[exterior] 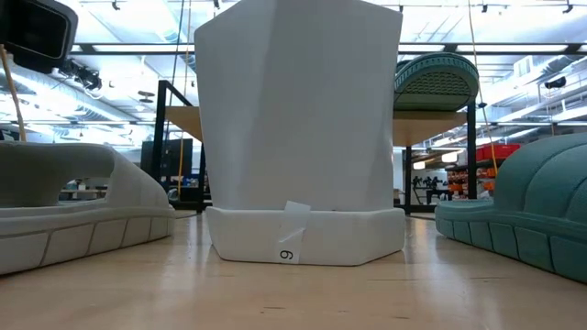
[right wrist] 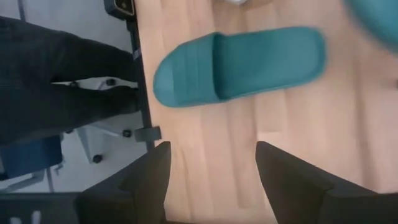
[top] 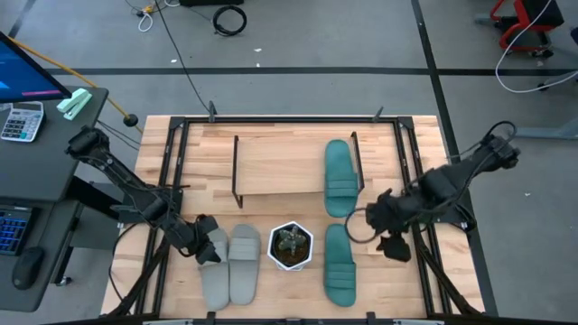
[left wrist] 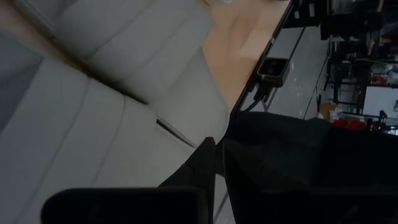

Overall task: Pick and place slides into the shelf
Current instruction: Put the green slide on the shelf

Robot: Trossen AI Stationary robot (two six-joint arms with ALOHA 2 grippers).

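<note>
left end effector [top: 207, 249] nearly closed low down; right end effector [top: 386, 226] spread wide.

Both arms are dark, near-black, built of slim tubular links joined by bulkier rounded joint housings, the left arm [top: 126, 185] and the right arm [top: 452, 181] alike. Thin black cables loop along the right arm, one curling free near its wrist. The right claw [right wrist: 211, 168] ends in two broad, flat, matte dark fingers [right wrist: 146, 171] with angular, chamfered tips.
</note>
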